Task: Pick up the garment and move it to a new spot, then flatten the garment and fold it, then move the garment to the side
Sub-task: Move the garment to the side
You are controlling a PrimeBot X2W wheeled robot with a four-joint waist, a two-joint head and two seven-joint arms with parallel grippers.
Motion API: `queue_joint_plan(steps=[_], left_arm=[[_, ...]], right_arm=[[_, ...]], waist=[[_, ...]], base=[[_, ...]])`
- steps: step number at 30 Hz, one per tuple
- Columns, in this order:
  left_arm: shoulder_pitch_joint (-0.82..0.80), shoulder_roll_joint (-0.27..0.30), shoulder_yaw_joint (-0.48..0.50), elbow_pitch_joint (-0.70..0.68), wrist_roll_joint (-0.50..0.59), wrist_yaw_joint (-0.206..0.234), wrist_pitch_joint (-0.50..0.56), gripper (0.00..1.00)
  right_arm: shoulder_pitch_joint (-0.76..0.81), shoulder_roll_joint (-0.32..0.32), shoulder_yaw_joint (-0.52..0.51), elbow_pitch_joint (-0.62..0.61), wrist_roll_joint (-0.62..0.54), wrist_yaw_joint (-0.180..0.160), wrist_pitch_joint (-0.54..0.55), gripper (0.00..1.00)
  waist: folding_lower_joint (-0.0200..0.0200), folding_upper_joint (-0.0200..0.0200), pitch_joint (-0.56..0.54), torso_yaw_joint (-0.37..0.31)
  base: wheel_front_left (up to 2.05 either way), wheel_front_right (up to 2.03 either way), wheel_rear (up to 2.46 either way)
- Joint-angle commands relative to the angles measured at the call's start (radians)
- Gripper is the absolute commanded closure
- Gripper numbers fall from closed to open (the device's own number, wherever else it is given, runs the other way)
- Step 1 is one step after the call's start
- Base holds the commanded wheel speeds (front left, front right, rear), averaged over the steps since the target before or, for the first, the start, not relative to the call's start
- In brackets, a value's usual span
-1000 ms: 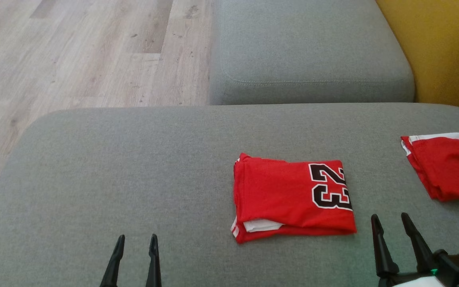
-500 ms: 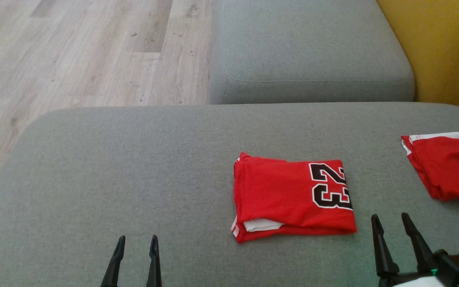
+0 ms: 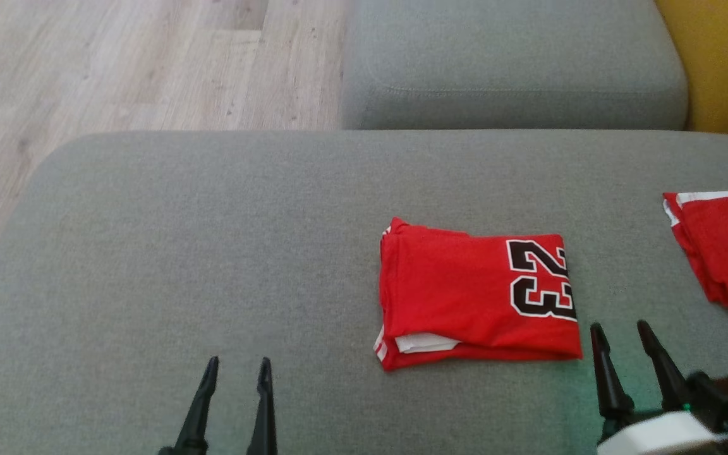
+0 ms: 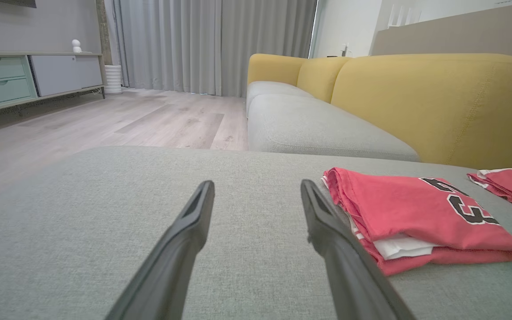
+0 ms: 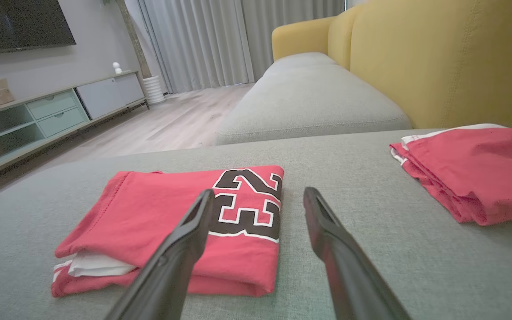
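Observation:
A red garment point(image 3: 474, 300) with a black "23" lies folded into a flat rectangle on the grey cushion point(image 3: 212, 253), right of centre; it also shows in the left wrist view point(image 4: 416, 218) and the right wrist view point(image 5: 180, 222). My left gripper point(image 3: 237, 366) stands open at the lower left, well left of the garment, with nothing between its fingers point(image 4: 194, 222). My right gripper point(image 3: 620, 328) is open just off the garment's near right corner, above the cushion, holding nothing; its fingers point(image 5: 322, 222) straddle the garment's right edge in its own view.
A second folded red garment point(image 3: 724, 246) lies at the cushion's right edge. Beyond is another grey seat cushion point(image 3: 509, 63) and a yellow sofa back point(image 3: 724, 57). Wooden floor point(image 3: 117, 63) lies to the left, past the cushion's rounded corner.
The head camera has tilted and shifted, so the whole scene sits higher and slightly further right in the picture. The garments have not moved on the cushion and both grippers stay open.

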State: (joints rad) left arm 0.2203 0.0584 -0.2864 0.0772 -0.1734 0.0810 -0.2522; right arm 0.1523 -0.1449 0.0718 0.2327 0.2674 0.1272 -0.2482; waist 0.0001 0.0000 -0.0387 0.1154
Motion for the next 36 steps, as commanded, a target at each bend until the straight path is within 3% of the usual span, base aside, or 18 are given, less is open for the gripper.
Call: queue_joint_plan(steps=[1, 6, 14, 20, 21, 22, 28, 36], left_arm=[[-0.056, -0.008, 0.009, -0.037, 0.006, 0.010, -0.010, 0.00], [-0.079, -0.008, -0.017, -0.039, 0.007, 0.016, -0.010, 0.00], [-0.123, -0.008, -0.061, -0.027, 0.025, 0.016, -0.010, 0.00], [-0.154, -0.008, -0.085, -0.025, 0.020, 0.028, -0.010, 0.00], [-0.157, -0.008, -0.087, -0.026, 0.018, 0.031, -0.010, 0.00], [-0.160, -0.008, -0.089, -0.029, 0.017, 0.035, -0.010, 0.00], [-0.180, -0.008, -0.087, -0.057, -0.006, 0.066, -0.010, 0.00], [-0.232, -0.008, -0.080, -0.114, -0.061, 0.113, -0.010, 0.00]], right_arm=[[-0.091, -0.039, 0.037, 0.023, 0.023, 0.003, -0.013, 0.00], [-0.207, -0.065, 0.057, 0.134, 0.087, 0.003, 0.073, 0.00], [-0.374, -0.128, 0.106, 0.261, 0.268, 0.003, 0.317, 0.00], [-0.422, -0.134, 0.173, 0.343, 0.374, 0.003, 0.422, 0.00], [-0.423, -0.134, 0.191, 0.340, 0.393, 0.003, 0.430, 0.55], [-0.423, -0.136, 0.204, 0.335, 0.410, 0.003, 0.429, 1.00], [-0.442, -0.227, 0.245, 0.288, 0.427, 0.003, 0.354, 1.00], [-0.552, -0.436, 0.229, 0.208, 0.407, 0.003, 0.368, 1.00]], waist=[[-0.0001, 0.0000, 0.015, 0.008], [-0.0001, 0.0000, 0.036, 0.011], [-0.0001, 0.0000, 0.092, 0.024], [-0.0001, 0.0000, 0.128, 0.038], [-0.0001, 0.0000, 0.133, 0.038], [-0.0001, 0.0000, 0.140, 0.037], [-0.0001, 0.0000, 0.186, 0.001], [-0.0001, 0.0000, 0.288, -0.095]], base=[[0.00, 0.00, 0.00], [0.00, 0.00, 0.00], [0.00, 0.00, 0.00], [0.00, 0.00, 0.00], [0.00, 0.00, 0.00], [0.00, 0.00, 0.00], [0.00, 0.00, 0.00], [0.00, 0.00, 0.00]])
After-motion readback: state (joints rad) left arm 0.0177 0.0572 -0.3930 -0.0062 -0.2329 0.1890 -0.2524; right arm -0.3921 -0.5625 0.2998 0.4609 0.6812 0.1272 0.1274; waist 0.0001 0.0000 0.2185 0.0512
